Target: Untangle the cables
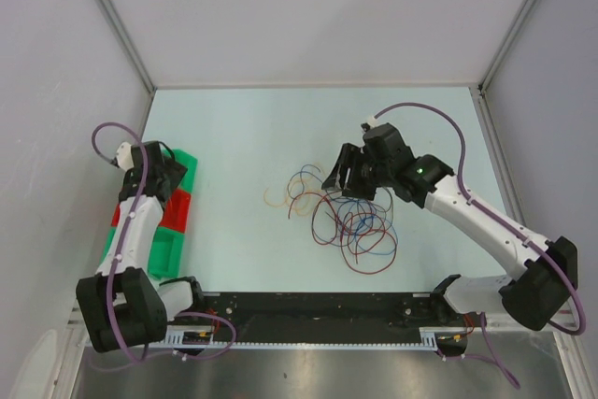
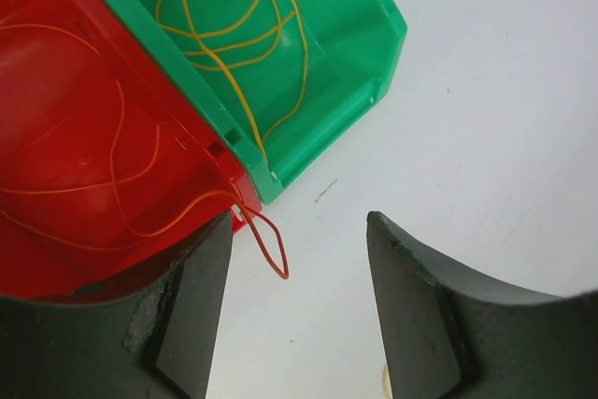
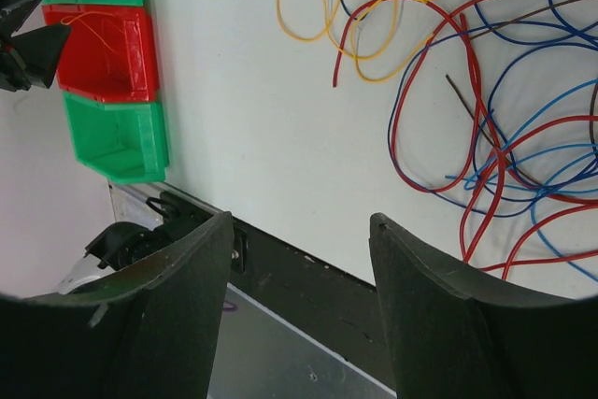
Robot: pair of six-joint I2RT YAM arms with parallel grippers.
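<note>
A tangle of thin cables (image 1: 350, 217), red, maroon, blue and yellow, lies on the table in the middle right; it also shows in the right wrist view (image 3: 486, 100). My right gripper (image 1: 348, 170) is open and empty, just above the tangle's far edge. My left gripper (image 1: 168, 165) is open and empty over the bins at the left. In the left wrist view, yellow cables (image 2: 224, 25) lie in the green bin (image 2: 360, 72) and orange cables (image 2: 112, 165) in the red bin (image 2: 47, 100); one orange loop (image 2: 271, 245) hangs over the red bin's corner onto the table.
A row of bins stands at the left: green (image 1: 190, 170), red (image 1: 176, 210), green (image 1: 166, 251). A black rail (image 1: 318, 306) runs along the near edge. Frame posts and white walls enclose the table.
</note>
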